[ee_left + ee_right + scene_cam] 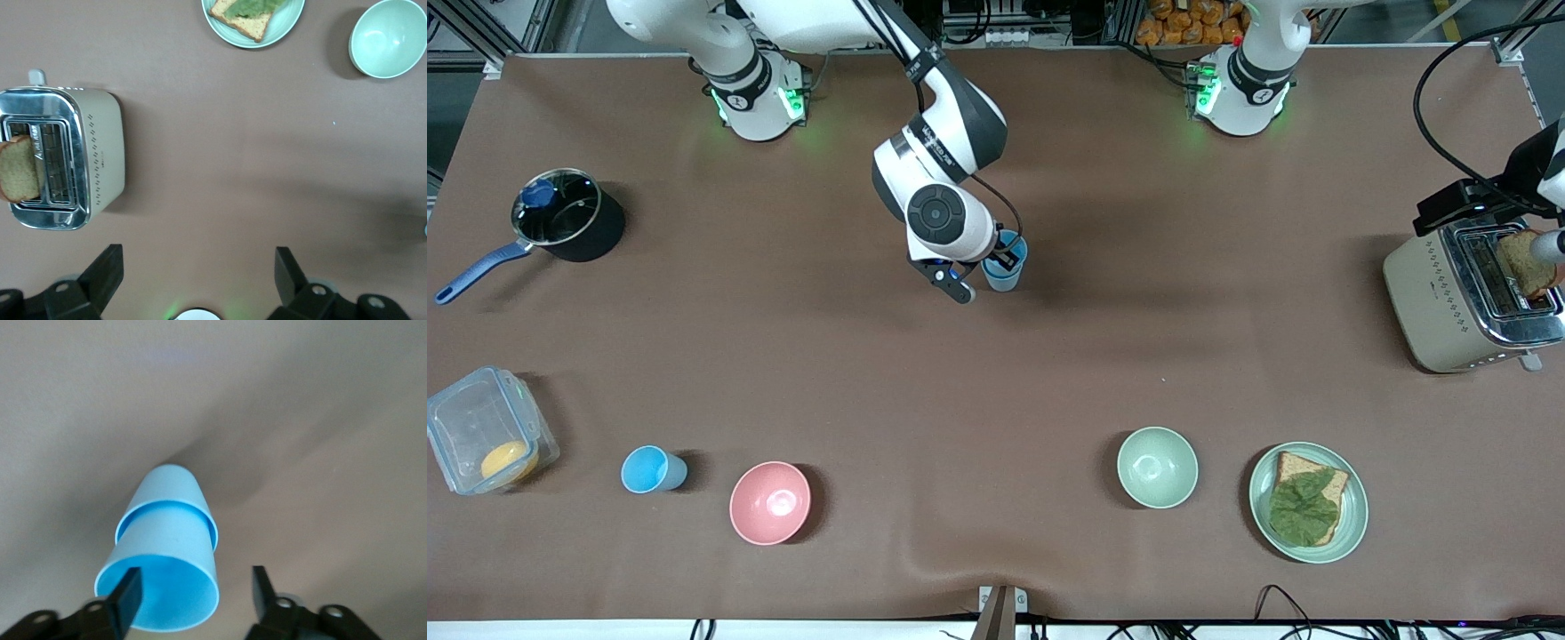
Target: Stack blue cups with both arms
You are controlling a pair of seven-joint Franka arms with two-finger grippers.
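Note:
The two blue cups (1003,267) stand nested on the table's middle, one (175,550) seated inside the other (168,490). My right gripper (983,274) hangs at the stack's mouth, and in the right wrist view the right gripper (195,581) is open. One of its fingers (127,590) is in front of the upper cup's opening, and the other finger (261,583) is clear of the wall, so nothing is gripped. My left gripper (1463,209) waits over the toaster, and the left wrist view shows the left gripper (198,270) open and empty.
A toaster (1449,307) holding a bread slice stands at the left arm's end. A green bowl (1157,467), a plate (1263,498) with bread and lettuce, a pink bowl (770,502), a third blue cup (654,469), a clear container (480,427) and a black pot (569,218) lie around.

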